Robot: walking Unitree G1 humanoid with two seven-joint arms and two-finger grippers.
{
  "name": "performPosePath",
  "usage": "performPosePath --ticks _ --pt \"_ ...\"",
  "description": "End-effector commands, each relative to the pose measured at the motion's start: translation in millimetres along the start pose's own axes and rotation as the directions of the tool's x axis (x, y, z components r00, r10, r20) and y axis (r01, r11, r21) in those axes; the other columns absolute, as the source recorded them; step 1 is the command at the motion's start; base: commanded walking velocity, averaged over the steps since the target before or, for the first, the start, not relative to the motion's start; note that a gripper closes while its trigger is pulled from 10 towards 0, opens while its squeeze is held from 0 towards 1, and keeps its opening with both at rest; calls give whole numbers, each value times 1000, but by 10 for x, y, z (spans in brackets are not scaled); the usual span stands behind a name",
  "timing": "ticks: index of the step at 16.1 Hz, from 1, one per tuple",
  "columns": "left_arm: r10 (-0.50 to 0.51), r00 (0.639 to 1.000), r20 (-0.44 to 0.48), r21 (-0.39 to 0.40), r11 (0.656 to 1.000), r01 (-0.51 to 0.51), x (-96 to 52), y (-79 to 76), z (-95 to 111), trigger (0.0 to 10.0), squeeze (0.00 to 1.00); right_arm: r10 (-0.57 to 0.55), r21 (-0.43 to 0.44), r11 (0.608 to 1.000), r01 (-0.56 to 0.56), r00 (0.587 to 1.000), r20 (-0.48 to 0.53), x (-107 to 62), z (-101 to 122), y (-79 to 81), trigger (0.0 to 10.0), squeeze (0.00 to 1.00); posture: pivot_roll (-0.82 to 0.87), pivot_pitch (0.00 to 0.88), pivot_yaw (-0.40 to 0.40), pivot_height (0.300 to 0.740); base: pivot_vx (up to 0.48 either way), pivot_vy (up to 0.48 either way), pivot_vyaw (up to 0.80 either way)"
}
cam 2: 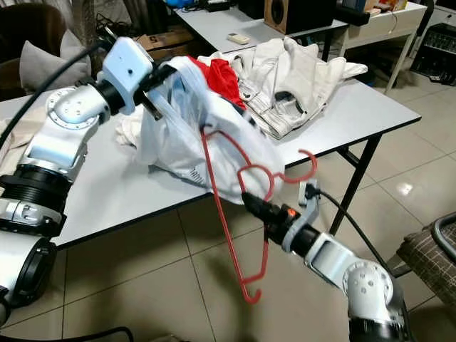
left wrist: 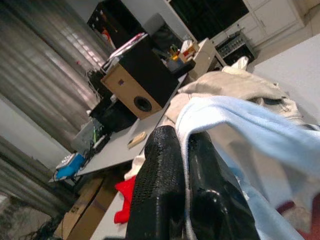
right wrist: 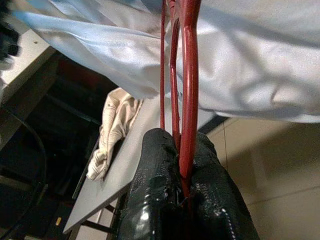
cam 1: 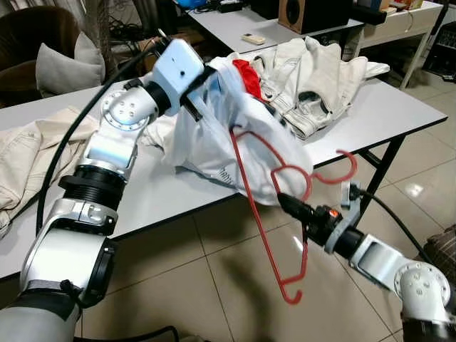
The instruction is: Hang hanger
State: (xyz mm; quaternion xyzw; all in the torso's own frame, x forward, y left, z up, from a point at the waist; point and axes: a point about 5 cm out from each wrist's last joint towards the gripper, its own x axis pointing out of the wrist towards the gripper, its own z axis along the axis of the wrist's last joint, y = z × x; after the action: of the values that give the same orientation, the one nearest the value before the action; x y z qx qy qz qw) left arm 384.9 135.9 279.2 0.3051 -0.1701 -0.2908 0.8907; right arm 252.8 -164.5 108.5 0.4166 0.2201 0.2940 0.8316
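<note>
Hanger (cam 1: 265, 214), red, hangs off the table's (cam 1: 399, 107) near edge, clamped in the right gripper (cam 1: 288, 203), one shoulder in front of the pale blue shirt (cam 1: 228, 135) that the left gripper (left wrist: 182, 195) pinches up to hold it open.

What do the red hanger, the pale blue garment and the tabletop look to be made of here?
Red hanger: thin rod with a smooth glossy coat, probably plastic-coated wire or moulded plastic; pinched in the right tool.
Pale blue garment: soft, thin woven cloth, by its folds and drape; the left tool is clamped on its edge.
Tabletop: flat, matte light grey, likely laminate board.
</note>
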Motion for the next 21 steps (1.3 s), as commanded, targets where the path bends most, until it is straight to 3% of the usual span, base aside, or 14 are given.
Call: performPosePath --ticks 1,3,6,9,11,15,18,21 --pt "-8 1000 21 -1 1000 8 -26 30 46 0 0 29 -20 999 -28 1000 12 2 42 78 0 0 -210 0 107 740 0 0 0" --pt "-83 996 32 10 997 83 -42 -69 58 0 0 56 -26 998 -55 997 53 16 113 119 0 0 -210 0 109 740 0 0 0" --pt "-201 979 -35 59 977 203 -121 -195 -15 0 0 128 24 991 -133 981 149 70 232 215 0 0 -198 0 106 740 0 0 0" --pt "-213 975 -65 54 975 217 -170 -218 -38 0 0 134 53 988 -143 978 158 119 196 252 0 0 -190 0 104 740 0 0 0" --pt "-196 976 -99 32 979 200 -236 -193 -60 0 0 40 122 990 -65 980 194 216 143 203 0 0 -176 0 108 740 0 0 0" --pt "-202 971 -127 -61 979 195 -437 -370 -115 0 0 -59 217 976 -12 947 316 207 167 132 0 0 -158 0 90 740 0 0 0" --pt "-189 965 -183 -96 980 174 -560 -448 -199 0 0 -62 207 978 -21 919 389 199 238 212 0 0 -157 0 87 740 0 0 0" --pt "-209 959 -188 -110 975 191 -590 -513 -193 0 0 -46 231 970 -76 874 483 277 343 321 0 0 -172 0 89 740 0 0 0"
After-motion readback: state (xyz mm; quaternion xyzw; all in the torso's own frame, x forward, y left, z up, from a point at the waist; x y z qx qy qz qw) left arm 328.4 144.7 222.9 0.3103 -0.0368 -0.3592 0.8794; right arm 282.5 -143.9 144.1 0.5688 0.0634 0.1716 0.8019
